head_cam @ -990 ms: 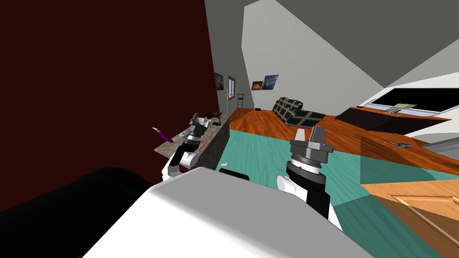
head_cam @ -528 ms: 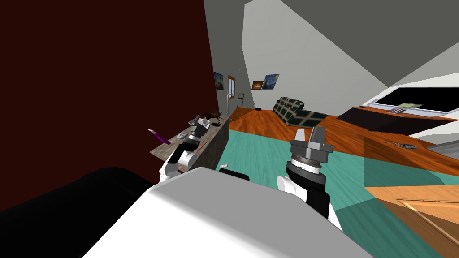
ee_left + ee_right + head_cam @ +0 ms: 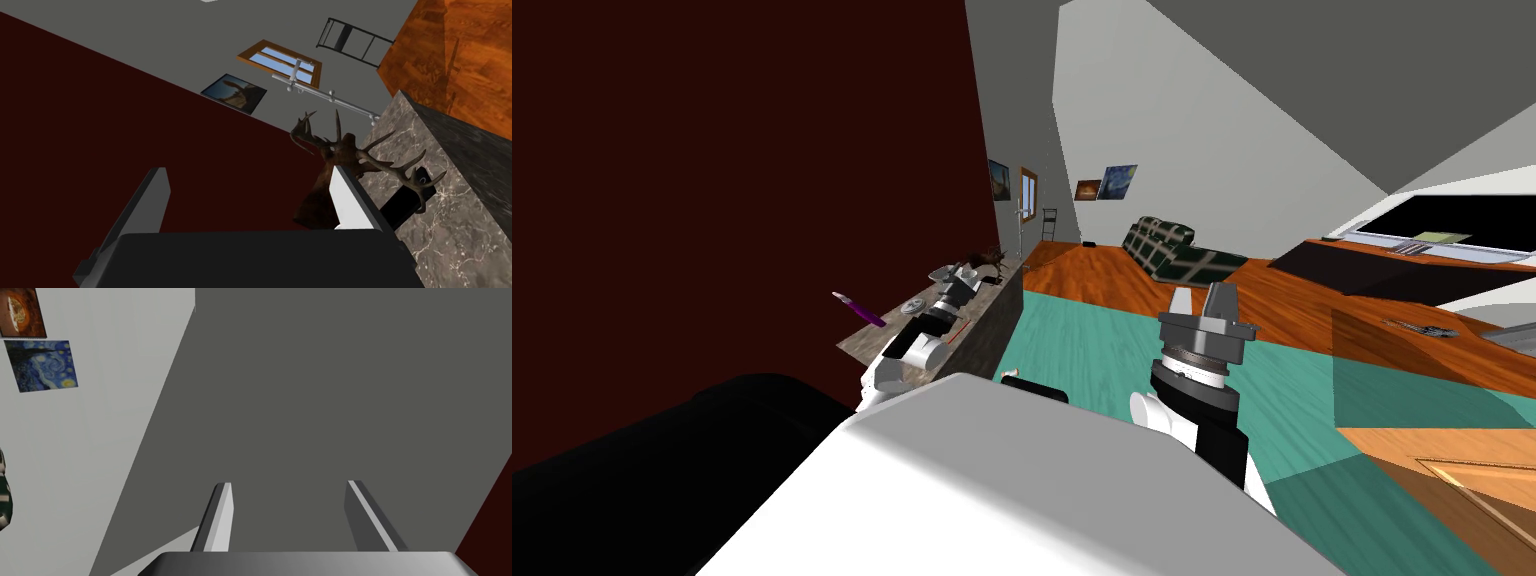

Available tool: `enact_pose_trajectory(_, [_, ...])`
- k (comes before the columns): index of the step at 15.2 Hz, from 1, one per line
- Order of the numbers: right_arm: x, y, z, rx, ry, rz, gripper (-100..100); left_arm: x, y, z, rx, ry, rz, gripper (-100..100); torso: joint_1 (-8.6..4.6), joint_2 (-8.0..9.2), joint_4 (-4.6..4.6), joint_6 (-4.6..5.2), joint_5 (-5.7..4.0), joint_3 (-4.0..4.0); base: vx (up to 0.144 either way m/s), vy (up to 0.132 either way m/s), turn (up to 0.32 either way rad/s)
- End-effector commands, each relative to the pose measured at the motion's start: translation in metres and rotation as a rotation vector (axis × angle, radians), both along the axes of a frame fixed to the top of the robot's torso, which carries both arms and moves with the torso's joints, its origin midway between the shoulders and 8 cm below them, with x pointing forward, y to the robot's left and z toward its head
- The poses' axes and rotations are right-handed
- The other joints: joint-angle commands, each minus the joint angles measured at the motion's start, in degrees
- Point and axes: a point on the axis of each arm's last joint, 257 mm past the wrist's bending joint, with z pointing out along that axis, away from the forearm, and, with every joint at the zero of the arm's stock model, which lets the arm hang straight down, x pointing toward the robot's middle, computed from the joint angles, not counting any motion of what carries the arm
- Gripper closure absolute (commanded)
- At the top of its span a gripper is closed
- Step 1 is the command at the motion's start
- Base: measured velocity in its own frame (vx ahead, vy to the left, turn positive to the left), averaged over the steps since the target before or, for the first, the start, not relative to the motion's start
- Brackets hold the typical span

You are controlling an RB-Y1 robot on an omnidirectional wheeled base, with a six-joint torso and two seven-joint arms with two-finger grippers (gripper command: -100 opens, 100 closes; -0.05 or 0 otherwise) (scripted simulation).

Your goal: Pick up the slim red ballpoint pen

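Note:
The slim red pen [image 3: 962, 327] lies as a thin red line on the grey marble-topped ledge [image 3: 862, 340] by the dark red wall, near the ledge's front edge. It is just right of my left forearm. My left gripper [image 3: 959, 272] reaches out over the ledge past the pen, open and empty. In the left wrist view this gripper [image 3: 248, 172] points at a brown antler ornament [image 3: 345, 150] on the marble top [image 3: 450, 210]. My right gripper [image 3: 1202, 298] is raised over the teal rug, open and empty, and its wrist view [image 3: 289, 484] faces a wall.
A purple-handled item [image 3: 858, 308] and a round grey dish [image 3: 915, 303] sit on the ledge left of my arm. A black object [image 3: 402, 202] lies beside the antlers. A small white thing [image 3: 1009, 374] lies on the teal rug [image 3: 1092, 340]. A checked sofa [image 3: 1172, 250] stands far off.
The whole head view has shifted slightly, so my body has moved. My left arm has stretched a little further along the ledge towards the antlers. The right arm is unchanged.

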Motion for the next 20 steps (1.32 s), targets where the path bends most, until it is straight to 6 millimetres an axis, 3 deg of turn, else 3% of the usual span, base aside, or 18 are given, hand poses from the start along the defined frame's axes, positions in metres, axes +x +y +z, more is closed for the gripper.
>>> enact_pose_trajectory(1, [0.000,0.000,0.000,0.000,0.000,0.000,0,0.003,0.005,-0.010,-0.033,0.053,-0.010,-100,0.00,0.00,0.00,0.00,0.00,0.00,0.070,-0.015,0.015])
enact_pose_trajectory(20, [0.000,0.000,0.000,0.000,0.000,0.000,0,0.007,0.035,-0.095,-0.163,0.430,0.018,-100,0.04,0.00,0.01,-0.01,0.01,0.01,0.067,-0.010,0.022])
